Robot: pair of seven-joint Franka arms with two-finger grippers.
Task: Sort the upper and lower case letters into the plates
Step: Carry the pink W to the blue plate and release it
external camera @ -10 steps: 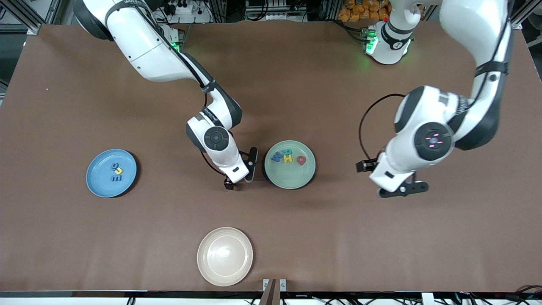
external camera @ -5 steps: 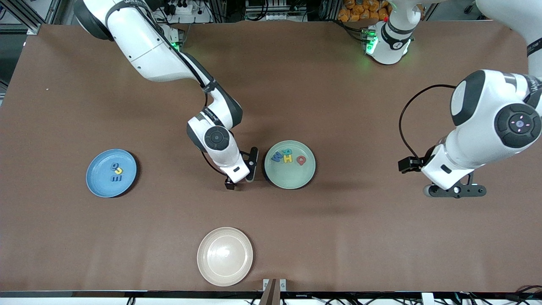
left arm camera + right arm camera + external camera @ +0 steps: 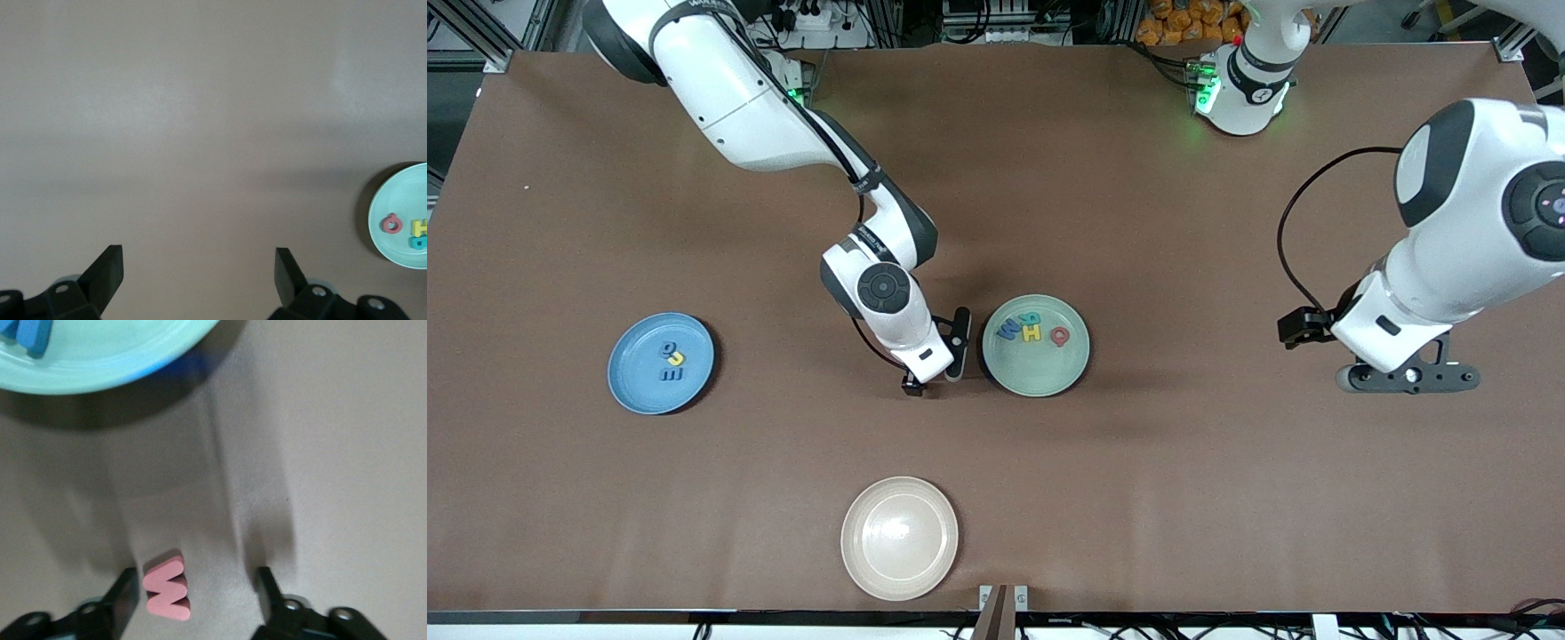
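Note:
The pale mint plate [image 3: 1039, 375] sits mid-table with several letters [image 3: 1030, 327] in it. The blue plate [image 3: 636, 378] lies toward the right arm's end and holds a few letters [image 3: 673, 360]. My right gripper [image 3: 957, 348] is low at the table beside the mint plate's rim. In the right wrist view it [image 3: 198, 580] is open around a pink letter [image 3: 167, 590]. That letter lies flat on the table close against one finger, with a wide gap to the other. My left gripper [image 3: 1405, 378] hangs open and empty over bare table toward the left arm's end.
A cream plate [image 3: 899, 538] stands empty near the table's front edge. The left wrist view shows the mint plate [image 3: 393, 200] off to one side with a red letter [image 3: 391, 224] in it. Brown tabletop lies between the plates.
The left arm has swung away from the mint plate toward its own end of the table. The right arm has stayed low beside the plate.

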